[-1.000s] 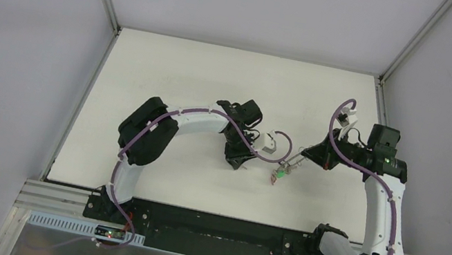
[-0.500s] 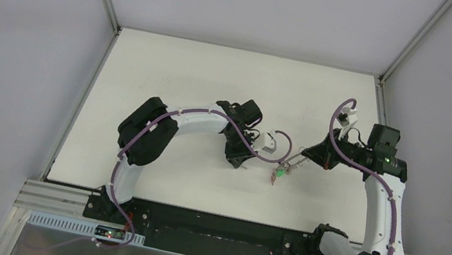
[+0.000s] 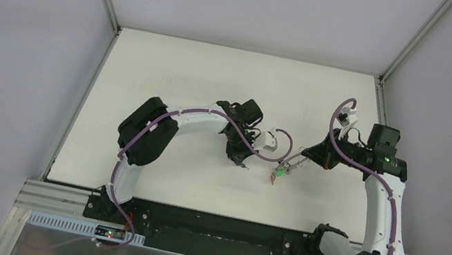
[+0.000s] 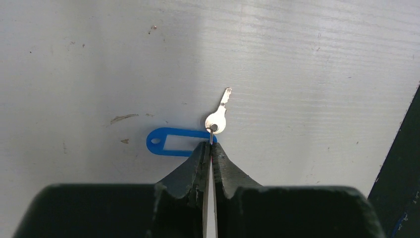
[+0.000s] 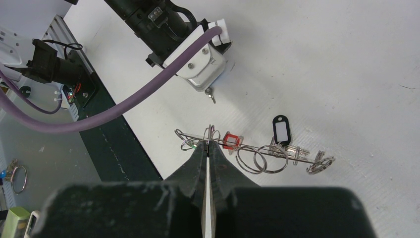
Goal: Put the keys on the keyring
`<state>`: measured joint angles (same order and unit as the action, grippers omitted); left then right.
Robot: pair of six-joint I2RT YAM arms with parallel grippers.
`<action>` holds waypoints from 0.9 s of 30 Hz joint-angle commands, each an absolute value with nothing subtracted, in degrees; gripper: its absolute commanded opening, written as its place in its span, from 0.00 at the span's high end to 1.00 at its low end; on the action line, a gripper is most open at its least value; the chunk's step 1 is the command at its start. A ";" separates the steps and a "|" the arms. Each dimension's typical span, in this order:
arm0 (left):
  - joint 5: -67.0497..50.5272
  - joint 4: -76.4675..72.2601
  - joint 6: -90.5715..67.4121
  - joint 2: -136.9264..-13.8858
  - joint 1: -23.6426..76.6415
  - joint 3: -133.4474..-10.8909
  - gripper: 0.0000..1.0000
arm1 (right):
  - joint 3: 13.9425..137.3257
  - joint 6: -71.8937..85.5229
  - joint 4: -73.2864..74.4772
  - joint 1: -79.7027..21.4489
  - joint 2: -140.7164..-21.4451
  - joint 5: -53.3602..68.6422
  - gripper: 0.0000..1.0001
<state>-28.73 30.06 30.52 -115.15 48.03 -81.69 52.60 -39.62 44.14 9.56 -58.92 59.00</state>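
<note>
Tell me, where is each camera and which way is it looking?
Top camera: above and behind the arms, looking down at the white table; left arm and right arm both show.
Left wrist camera: on the left wrist, looking down past the shut left pincer at the blue-tagged key.
Right wrist camera: on the right wrist, looking past the shut right pincer at the keyring it pinches; the left arm shows beyond.
Shared: top and right wrist views both show the keyring.

Open table (image 3: pixel 185 64) beyond; left gripper (image 3: pixel 242 165) crowds the keyring (image 3: pixel 280 172).
</note>
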 commanded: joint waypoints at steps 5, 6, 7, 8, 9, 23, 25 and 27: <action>-27.35 30.37 30.94 -114.02 48.50 -80.42 0.98 | 52.38 -39.69 42.98 10.02 -59.14 61.54 1.00; -27.18 30.41 30.89 -113.88 48.45 -80.44 0.99 | 52.38 -39.72 42.98 10.02 -59.15 61.60 1.00; -27.07 30.41 30.92 -113.78 48.51 -80.43 1.00 | 52.38 -39.73 42.98 10.02 -59.15 61.49 1.00; -26.94 30.41 30.91 -113.69 48.49 -80.42 1.00 | 52.38 -39.66 42.96 10.02 -59.16 61.49 1.00; -26.96 30.49 30.92 -113.60 48.47 -80.42 1.00 | 52.38 -39.71 42.96 10.02 -59.21 61.44 1.00; -27.34 31.46 30.98 -110.99 47.87 -80.53 1.00 | 52.38 -39.86 42.98 10.02 -58.92 61.78 1.00; -27.42 31.74 30.94 -110.47 47.53 -80.51 1.00 | 52.36 -39.90 43.05 10.02 -58.68 62.00 1.00; -27.65 32.24 30.83 -109.78 47.38 -80.72 1.00 | 52.33 -40.05 43.07 10.02 -58.48 62.40 1.00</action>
<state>-27.86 30.11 30.59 -114.30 47.90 -81.14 52.60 -39.64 44.14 9.56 -59.33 59.02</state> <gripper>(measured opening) 0.008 0.009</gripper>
